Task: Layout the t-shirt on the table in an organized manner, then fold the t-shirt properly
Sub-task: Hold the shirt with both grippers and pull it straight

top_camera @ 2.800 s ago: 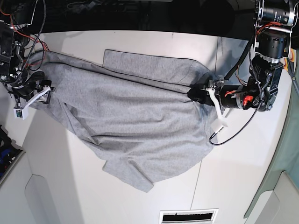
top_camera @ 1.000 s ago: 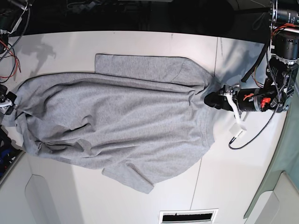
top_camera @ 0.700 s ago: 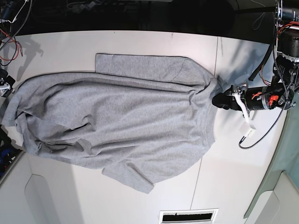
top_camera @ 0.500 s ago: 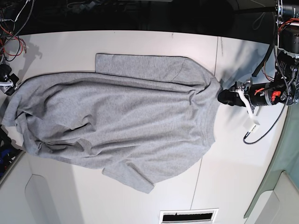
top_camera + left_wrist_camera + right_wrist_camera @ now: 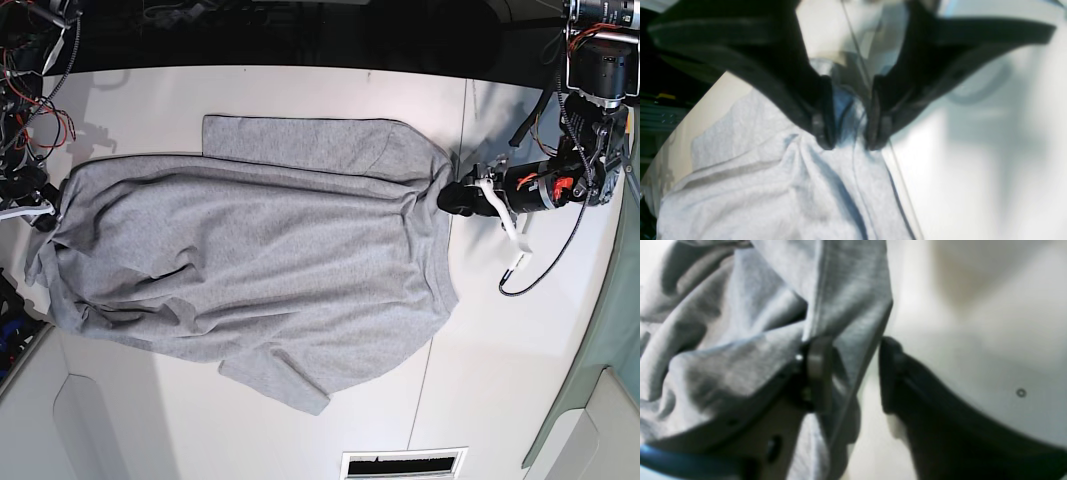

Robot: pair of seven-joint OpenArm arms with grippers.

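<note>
Watching both ends, we see the left gripper partly open with a t-shirt edge between its jaws, the right gripper likewise astride the hem on the table, so either thin bite could slip and rumple the spread.

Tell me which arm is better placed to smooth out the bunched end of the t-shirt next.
Probably right: the right gripper sits at the crumpled end of the t-shirt, with folds beside its jaws. The left gripper is at the opposite, flatter edge.
</note>
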